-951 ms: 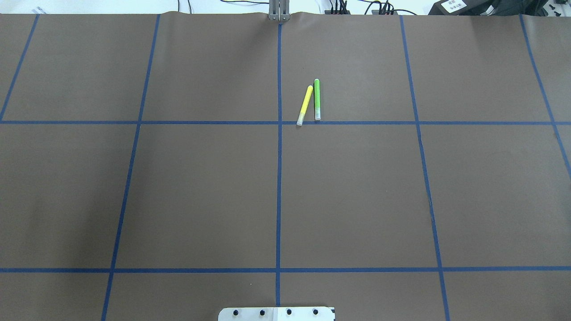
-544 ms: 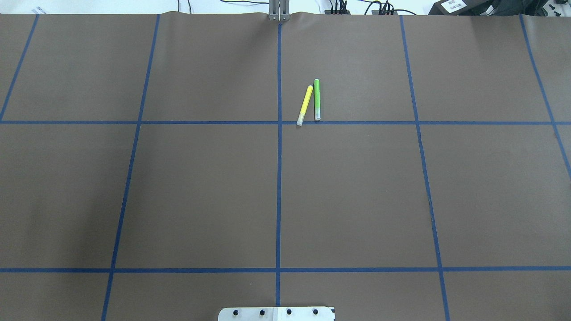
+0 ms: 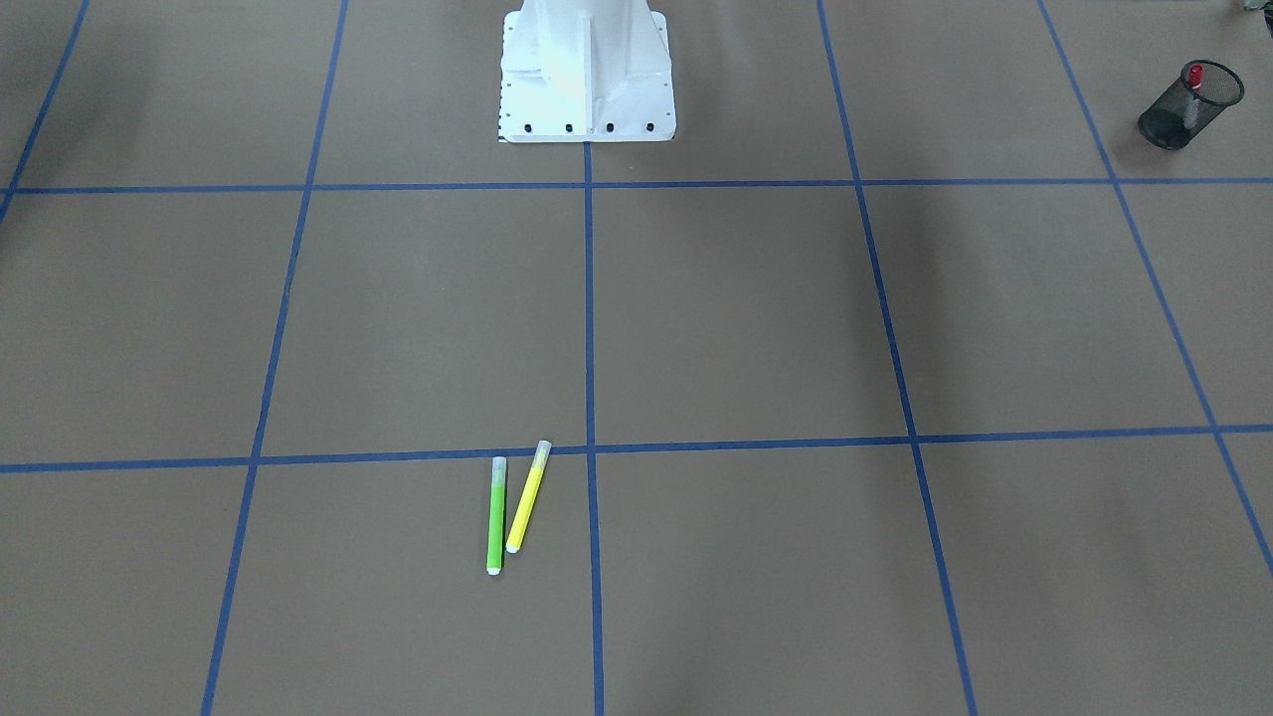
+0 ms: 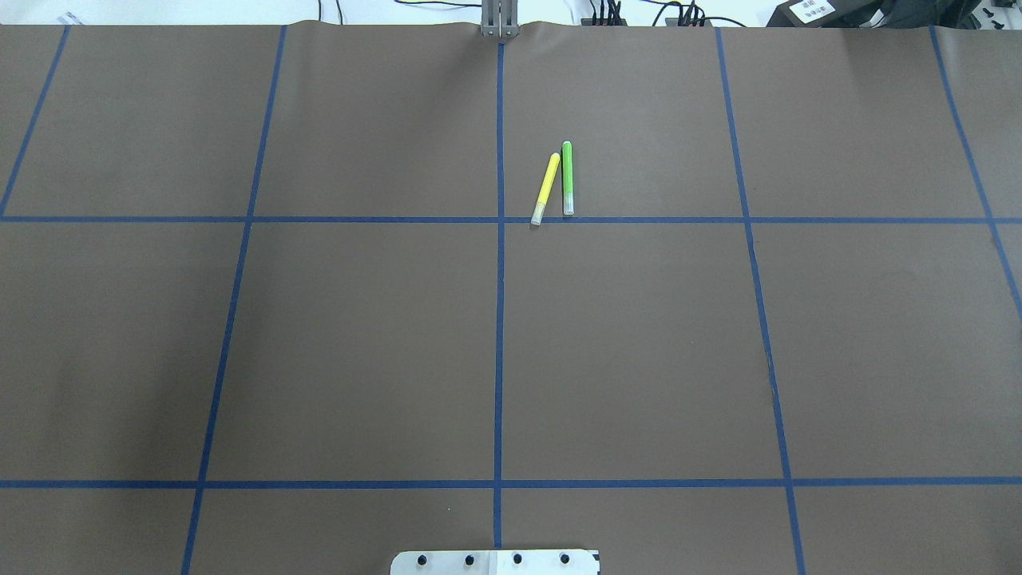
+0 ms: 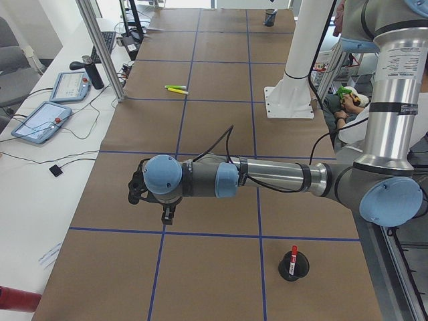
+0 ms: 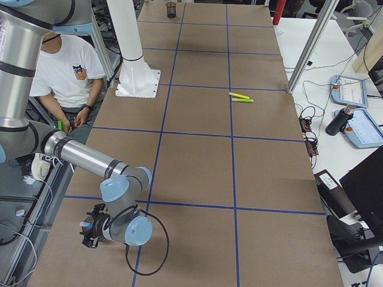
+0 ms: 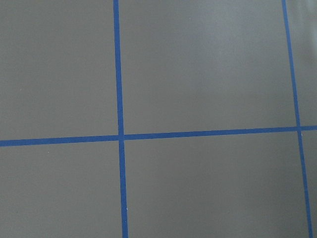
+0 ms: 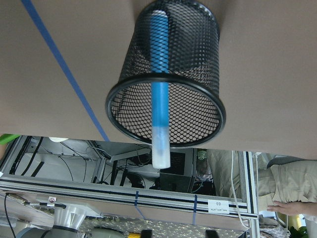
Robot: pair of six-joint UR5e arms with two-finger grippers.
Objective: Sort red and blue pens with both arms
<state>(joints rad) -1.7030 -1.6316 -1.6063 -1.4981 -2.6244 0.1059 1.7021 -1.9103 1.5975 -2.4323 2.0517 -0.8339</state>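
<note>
The red pen (image 3: 1194,76) stands in a black mesh cup (image 3: 1166,127) at the table's end on my left side, also seen in the left side view as the red pen (image 5: 293,257) in its cup (image 5: 299,271). The blue pen (image 8: 159,99) leans in a second black mesh cup (image 8: 198,44), close below my right wrist camera. My left gripper (image 5: 166,215) hangs high over bare table, apart from the red pen's cup. My right gripper (image 6: 88,233) shows only in the right side view. I cannot tell whether my left gripper is open or shut; my right gripper is opening.
A yellow marker (image 4: 545,188) and a green marker (image 4: 568,177) lie side by side near the table's centre line. The white pedestal (image 3: 587,70) stands at the robot's edge. A seated person (image 6: 69,78) is beside the table. Blue tape divides the brown table cover.
</note>
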